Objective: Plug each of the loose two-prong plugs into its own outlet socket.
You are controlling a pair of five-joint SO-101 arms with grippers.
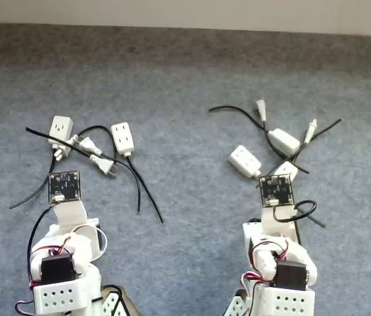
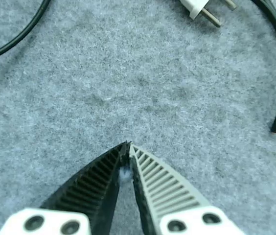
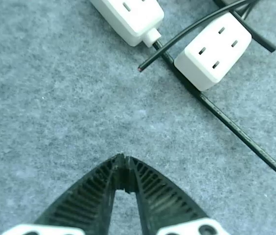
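The left end effector (image 2: 128, 147) and right end effector (image 3: 125, 159) are both pinched closed, empty. Loose plugs (image 1: 102, 164) and sockets (image 1: 123, 137) lie tangled ahead of each, with grey surface (image 1: 185, 151) between the tangles.

This looks like a robotics lab bench rather than a home. Under my left gripper (image 2: 127, 147) and my right gripper (image 3: 124, 159) lies a flat sheet of grey felt (image 1: 185, 72) that covers the table. Far ahead of both, it ends at a plain pale strip (image 1: 185, 13). Behind my fingers (image 3: 162, 196), my arms are white printed shells (image 1: 60, 296) carrying bare circuit boards (image 1: 64, 185) and loose red and black wires (image 1: 59, 249). Just ahead of my right gripper, a black cable (image 3: 150, 62) ends in a cut tip beside white sockets (image 3: 212, 51) lying loose on the felt.
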